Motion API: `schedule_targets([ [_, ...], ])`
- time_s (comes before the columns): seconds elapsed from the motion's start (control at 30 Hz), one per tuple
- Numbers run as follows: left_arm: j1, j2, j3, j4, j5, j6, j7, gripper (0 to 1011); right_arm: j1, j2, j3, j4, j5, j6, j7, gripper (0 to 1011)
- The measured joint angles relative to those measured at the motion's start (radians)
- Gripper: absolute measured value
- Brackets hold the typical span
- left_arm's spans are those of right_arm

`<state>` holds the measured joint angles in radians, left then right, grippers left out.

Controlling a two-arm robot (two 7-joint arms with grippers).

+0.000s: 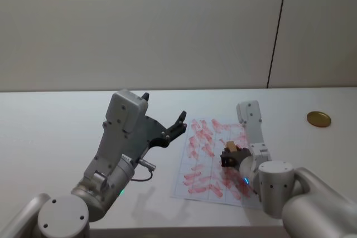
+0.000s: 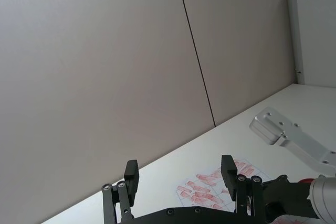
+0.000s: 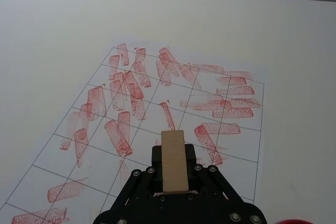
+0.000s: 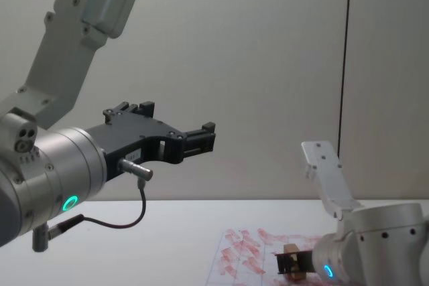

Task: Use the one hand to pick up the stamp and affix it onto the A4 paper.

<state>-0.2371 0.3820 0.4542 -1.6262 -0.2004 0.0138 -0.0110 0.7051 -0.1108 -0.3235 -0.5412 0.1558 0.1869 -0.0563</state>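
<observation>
The right hand (image 1: 230,157) grips the wooden stamp (image 3: 174,161) face down over the A4 paper (image 1: 195,185), toward its 3 o'clock side, seemingly poised to press; the left hand (image 1: 163,110) hangs wide open at 9 o'clock, out of the way

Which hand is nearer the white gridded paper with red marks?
Right. The right hand, gripping the light-brown wooden stamp, is over the paper; the open left hand hovers beside it.
</observation>
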Motion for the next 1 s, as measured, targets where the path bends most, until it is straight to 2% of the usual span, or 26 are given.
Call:
schedule_targets([
  [0.13,0.0,0.0,0.0,0.0,0.0,0.0,0.0,993,0.051,-0.021,0.003,0.101,0.001,-0.033,-0.004,221],
  [0.4,0.0,0.0,0.0,0.0,0.0,0.0,0.0,993,0.122,-0.047,0.01,0.24,0.002,-0.082,-0.007,220],
  [0.73,0.0,0.0,0.0,0.0,0.0,0.0,0.0,993,0.179,-0.067,0.022,0.352,0.002,-0.112,-0.007,220],
  [1.0,0.0,0.0,0.0,0.0,0.0,0.0,0.0,993,0.203,-0.074,0.031,0.401,0.0,-0.123,-0.005,221],
])
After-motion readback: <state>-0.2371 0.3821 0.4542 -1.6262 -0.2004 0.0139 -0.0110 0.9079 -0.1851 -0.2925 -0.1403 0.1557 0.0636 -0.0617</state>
